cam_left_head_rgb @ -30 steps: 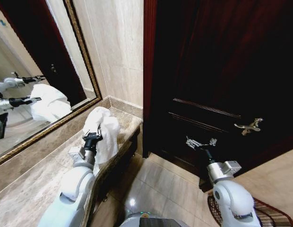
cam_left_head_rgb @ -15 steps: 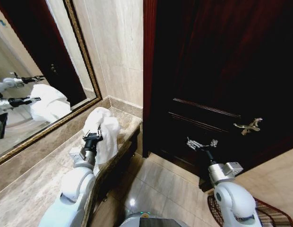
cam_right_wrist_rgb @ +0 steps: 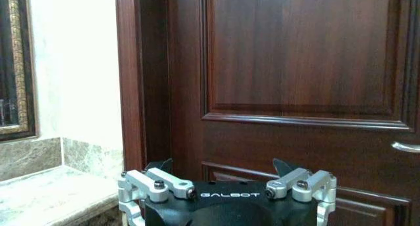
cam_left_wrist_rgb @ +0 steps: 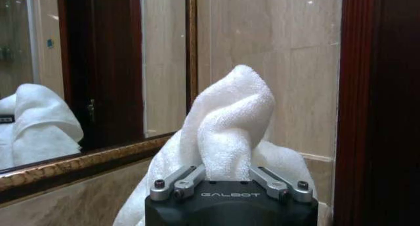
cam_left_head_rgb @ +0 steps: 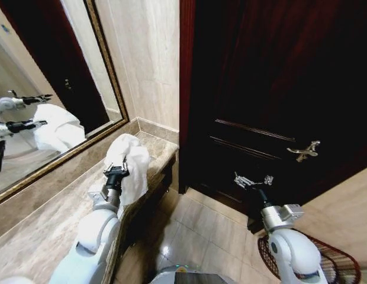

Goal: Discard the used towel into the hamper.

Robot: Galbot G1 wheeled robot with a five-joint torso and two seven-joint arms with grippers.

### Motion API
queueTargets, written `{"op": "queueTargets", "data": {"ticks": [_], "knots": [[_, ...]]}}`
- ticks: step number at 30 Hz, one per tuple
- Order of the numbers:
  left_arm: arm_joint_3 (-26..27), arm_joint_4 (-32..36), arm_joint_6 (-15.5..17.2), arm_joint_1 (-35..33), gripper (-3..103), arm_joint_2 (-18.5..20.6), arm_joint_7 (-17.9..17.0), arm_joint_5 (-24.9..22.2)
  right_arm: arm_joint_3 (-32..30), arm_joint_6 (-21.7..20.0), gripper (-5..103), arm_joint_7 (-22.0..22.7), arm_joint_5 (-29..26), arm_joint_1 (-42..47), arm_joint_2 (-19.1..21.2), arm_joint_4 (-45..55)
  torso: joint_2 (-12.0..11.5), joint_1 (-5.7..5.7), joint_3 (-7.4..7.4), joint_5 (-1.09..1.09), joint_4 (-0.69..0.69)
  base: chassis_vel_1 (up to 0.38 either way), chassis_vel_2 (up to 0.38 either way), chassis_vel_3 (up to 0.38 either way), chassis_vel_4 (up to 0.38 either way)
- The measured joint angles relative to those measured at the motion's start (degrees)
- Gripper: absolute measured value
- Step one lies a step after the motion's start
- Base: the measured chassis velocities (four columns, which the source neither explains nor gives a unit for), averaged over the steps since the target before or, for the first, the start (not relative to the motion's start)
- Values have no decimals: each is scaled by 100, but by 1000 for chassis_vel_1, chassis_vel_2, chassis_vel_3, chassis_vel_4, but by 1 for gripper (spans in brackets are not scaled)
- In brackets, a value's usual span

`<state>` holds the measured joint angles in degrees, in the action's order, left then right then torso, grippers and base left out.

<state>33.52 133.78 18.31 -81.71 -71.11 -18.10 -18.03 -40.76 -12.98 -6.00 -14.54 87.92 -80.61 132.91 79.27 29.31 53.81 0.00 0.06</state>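
While backing slightly away from the door since 0.5 s ago, revealing more of the hamper (cam_left_head_rgb: 325,263) on the floor, left gripper (cam_left_head_rgb: 116,173) apparently clamped on the towel (cam_left_head_rgb: 130,163) over the counter (cam_left_head_rgb: 47,231), right gripper (cam_left_head_rgb: 253,179) apart, idle.

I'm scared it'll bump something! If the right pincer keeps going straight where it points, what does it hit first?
Probably the dark wooden door. The right pincer is open and aimed at it, with nothing visible between, though depth is uncertain.
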Motion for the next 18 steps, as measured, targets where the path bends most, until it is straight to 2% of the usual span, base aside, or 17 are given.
{"op": "queueTargets", "data": {"ticks": [18], "knots": [[0,42,-8,-31,11,-17,12,165,-16,35,100,0,-8,43,-4,55,0,1,0,0,0,100,-105,-98,98]]}}
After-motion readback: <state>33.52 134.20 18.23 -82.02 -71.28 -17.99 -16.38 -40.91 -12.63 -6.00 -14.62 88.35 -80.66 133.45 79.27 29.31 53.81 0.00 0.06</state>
